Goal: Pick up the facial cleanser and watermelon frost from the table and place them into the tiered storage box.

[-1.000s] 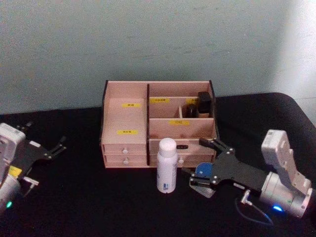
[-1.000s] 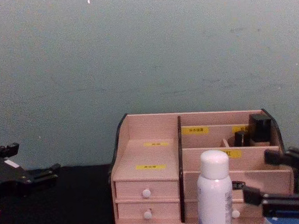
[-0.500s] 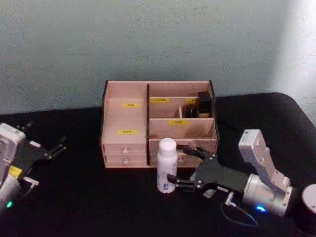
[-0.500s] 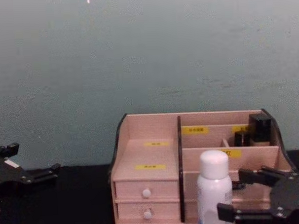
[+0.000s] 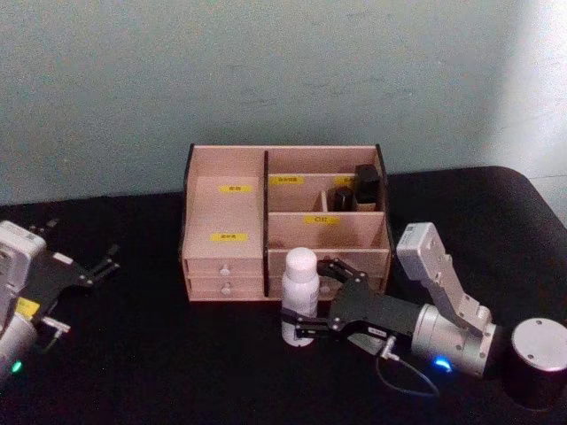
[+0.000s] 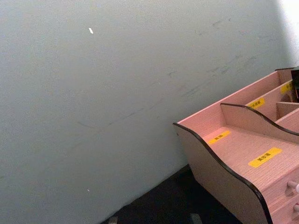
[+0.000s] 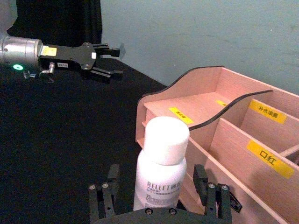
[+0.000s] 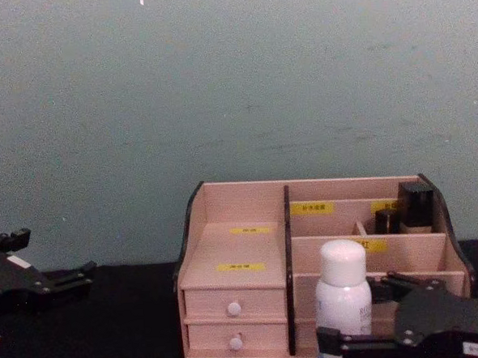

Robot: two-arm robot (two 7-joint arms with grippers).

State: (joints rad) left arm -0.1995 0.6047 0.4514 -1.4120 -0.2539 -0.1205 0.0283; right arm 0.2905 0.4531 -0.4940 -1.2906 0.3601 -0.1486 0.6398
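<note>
In the head view a black table runs up to a plain blue-green wall. The tiered storage box stands at the back middle against the wall. It is pale wood with dark edges, stepped shelves with yellow labels and drawers with white knobs. Small black containers sit in its rear right compartment. The facial cleanser, a white bottle with a rounded white cap, stands upright on the table just in front of the drawers. The right tool lies low around it, one finger on each side. A dark cylinder with a pale round top stands at the near right, beside that arm. The left tool is parked at the far left, fingers spread.

The left wrist view takes in the wall and the box's curved, dark-edged side panel above the black table.

The right wrist view looks along the right tool. Its black fingers are spread wide either side of the bottle with a gap on both sides, so it is open and grips nothing. Dark print runs across the bottle's front.

In the chest view the bottle stands before the box's right half, and the right tool sits at its base.
</note>
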